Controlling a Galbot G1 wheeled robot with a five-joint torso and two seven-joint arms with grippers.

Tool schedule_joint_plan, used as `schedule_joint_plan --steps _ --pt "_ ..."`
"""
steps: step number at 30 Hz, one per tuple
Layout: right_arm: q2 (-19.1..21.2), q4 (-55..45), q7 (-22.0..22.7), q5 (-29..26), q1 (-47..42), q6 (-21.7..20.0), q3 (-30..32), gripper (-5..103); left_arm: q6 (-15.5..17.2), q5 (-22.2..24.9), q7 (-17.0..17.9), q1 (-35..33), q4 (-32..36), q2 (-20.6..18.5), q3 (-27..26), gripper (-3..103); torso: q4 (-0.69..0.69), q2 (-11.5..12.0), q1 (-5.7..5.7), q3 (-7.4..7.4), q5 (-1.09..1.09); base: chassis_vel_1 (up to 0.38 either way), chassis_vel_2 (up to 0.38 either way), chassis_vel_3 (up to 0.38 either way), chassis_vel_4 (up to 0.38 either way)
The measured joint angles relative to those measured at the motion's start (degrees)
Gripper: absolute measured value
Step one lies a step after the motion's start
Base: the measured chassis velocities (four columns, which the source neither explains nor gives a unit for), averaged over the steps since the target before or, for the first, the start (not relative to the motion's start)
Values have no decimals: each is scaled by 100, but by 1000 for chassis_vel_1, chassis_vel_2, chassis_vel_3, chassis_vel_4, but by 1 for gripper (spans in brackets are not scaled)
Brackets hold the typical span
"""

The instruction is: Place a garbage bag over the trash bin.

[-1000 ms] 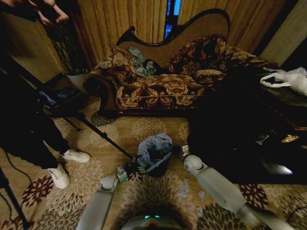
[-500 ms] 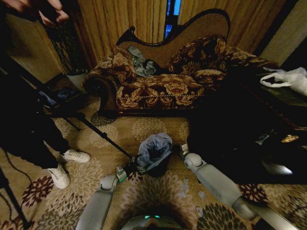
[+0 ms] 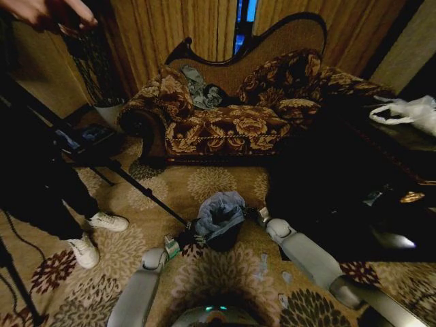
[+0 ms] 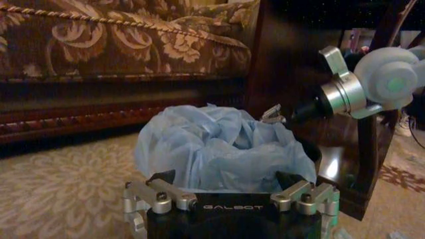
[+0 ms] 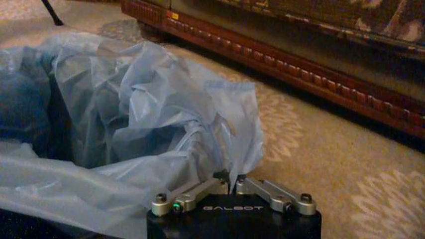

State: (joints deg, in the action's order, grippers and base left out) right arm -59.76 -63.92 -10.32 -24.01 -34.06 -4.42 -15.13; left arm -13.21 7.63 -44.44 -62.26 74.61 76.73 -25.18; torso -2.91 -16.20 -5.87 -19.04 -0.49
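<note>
The pale blue garbage bag (image 3: 218, 212) lies crumpled over the mouth of the small black trash bin (image 3: 227, 240) on the carpet in front of me. My right gripper (image 3: 257, 216) is at the bag's right edge. In the right wrist view it (image 5: 231, 179) is shut, pinching a fold of the garbage bag (image 5: 146, 114). My left gripper (image 3: 185, 238) is low at the bin's left side. In the left wrist view it (image 4: 226, 180) stands open, its fingers wide apart just short of the garbage bag (image 4: 219, 144). The bag hides most of the bin's rim.
A patterned sofa (image 3: 231, 116) stands behind the bin. A large black low table (image 3: 354, 197) carrying a white plastic bag (image 3: 409, 112) is close on the right. A tripod leg (image 3: 146, 194) slants in from the left, beside a person's white shoes (image 3: 95, 235). Paper scraps (image 3: 264, 262) lie on the carpet.
My right gripper has drawn the bag's edge a little to the right, and the bag now sits lower and rounder over the bin. The left gripper has barely moved.
</note>
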Motion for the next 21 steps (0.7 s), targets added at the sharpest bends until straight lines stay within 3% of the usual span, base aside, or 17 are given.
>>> schedule_joint_plan --steps 10,21 --pt "-19 225 -358 238 -66 286 3 0 -43 68 -10 -4 -16 -4 4 100 0 0 0 0 0 0 0 0 0" --pt "-47 273 -406 307 -130 407 70 0 -80 70 -9 -37 -28 37 -9 100 0 0 0 0 0 0 0 0 0"
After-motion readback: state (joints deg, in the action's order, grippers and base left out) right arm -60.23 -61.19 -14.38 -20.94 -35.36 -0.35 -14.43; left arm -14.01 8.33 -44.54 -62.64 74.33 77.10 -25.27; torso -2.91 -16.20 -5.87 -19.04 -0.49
